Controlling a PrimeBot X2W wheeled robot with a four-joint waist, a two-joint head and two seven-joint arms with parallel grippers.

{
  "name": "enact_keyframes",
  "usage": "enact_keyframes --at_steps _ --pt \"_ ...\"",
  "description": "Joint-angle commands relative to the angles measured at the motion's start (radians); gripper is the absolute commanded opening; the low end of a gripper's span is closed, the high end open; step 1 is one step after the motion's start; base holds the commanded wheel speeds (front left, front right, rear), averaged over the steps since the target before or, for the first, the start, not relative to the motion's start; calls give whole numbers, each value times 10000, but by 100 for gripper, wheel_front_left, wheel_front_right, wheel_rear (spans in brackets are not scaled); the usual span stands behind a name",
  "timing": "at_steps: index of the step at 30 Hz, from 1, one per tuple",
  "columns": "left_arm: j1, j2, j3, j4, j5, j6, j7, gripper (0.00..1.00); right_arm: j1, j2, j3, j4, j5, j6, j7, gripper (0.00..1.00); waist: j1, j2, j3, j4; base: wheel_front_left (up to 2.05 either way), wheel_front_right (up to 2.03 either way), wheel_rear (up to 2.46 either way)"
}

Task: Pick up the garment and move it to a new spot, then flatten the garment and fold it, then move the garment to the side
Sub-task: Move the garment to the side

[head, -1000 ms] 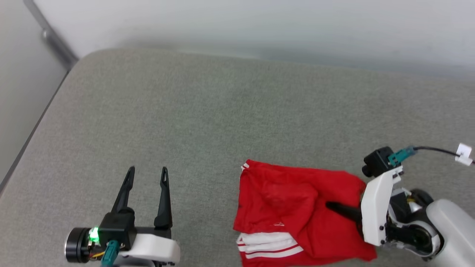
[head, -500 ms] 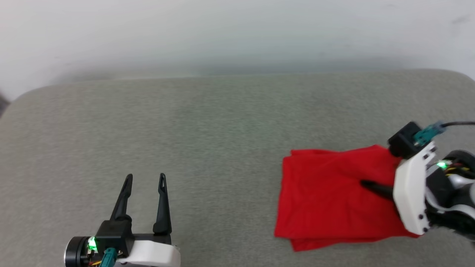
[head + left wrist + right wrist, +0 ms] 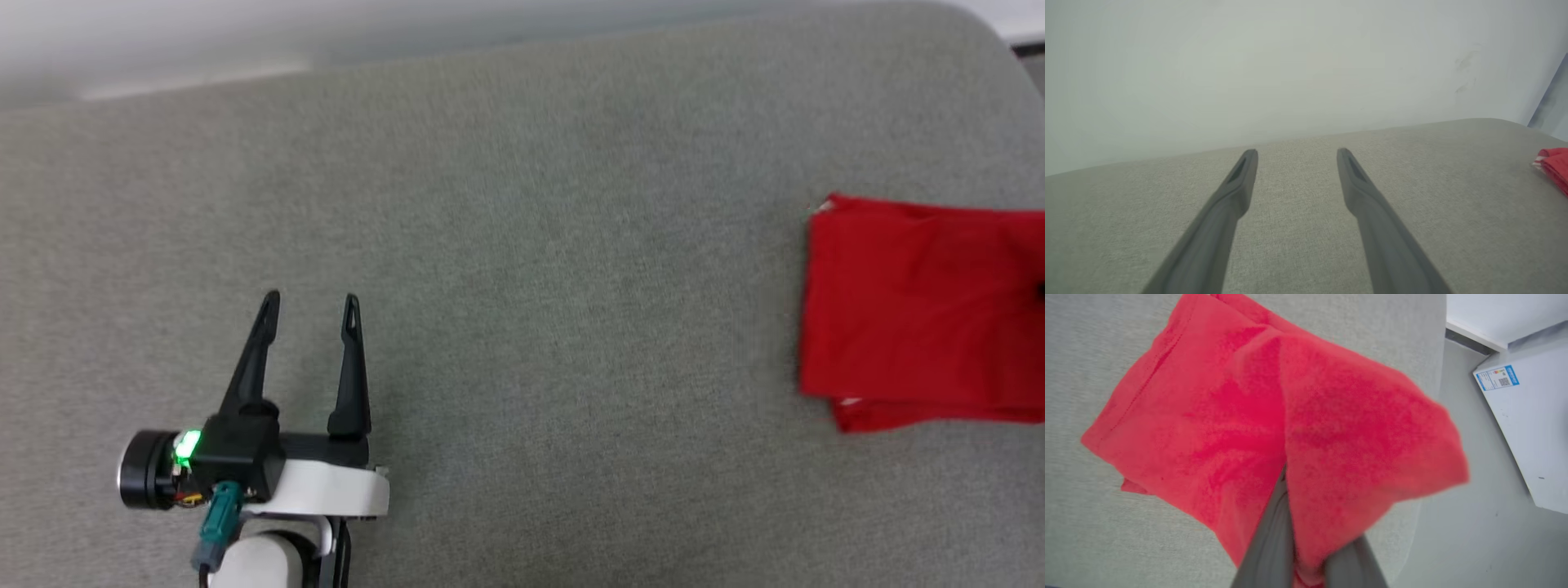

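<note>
While the left claw hovers spread, the right claw pinches the garment.

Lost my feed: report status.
Left gripper open, over grey fabric cushion. Right gripper shut on folded red jersey shirt, near cushion's edge. Nothing in the way.

- Garment: plain red across the exposed face, with a small white fleck at one corner. In the left wrist view its edge shows red-and-white striped trim.
- Surface: grey-green cloth with a fine, even weave and no pattern.
- Left gripper: black fingers, black-and-white body, a lit green light and a teal plug.
- Wall: off-white, with faint dark smudges.
- Floor: plain grey.
- Box: white. Its label is white with a blue border.
</note>
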Motion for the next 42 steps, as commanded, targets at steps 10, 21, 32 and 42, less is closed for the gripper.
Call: enact_keyframes --at_steps 10,21,32,42 --pt "-906 131 69 -353 138 -177 -23 100 -1626 -1 -1002 2613 -1485 -9 -545 0 0 0 1914 78 0 0 0" --pt "-949 88 144 -322 71 -109 -23 100 -2133 933 -2211 4477 -2690 -9 -1319 100 0 0 1929 372 0 0 0" --pt "-1 -35 136 -131 -97 147 -23 100 -1618 1431 -3813 4246 -3503 -7 -4145 100 0 0 -62 678 0 0 0" --pt "1166 -69 422 -103 -119 279 -22 100 -709 4037 -5775 2228 -5426 -7 -8023 100 0 0 -1613 1120 0 0 0"
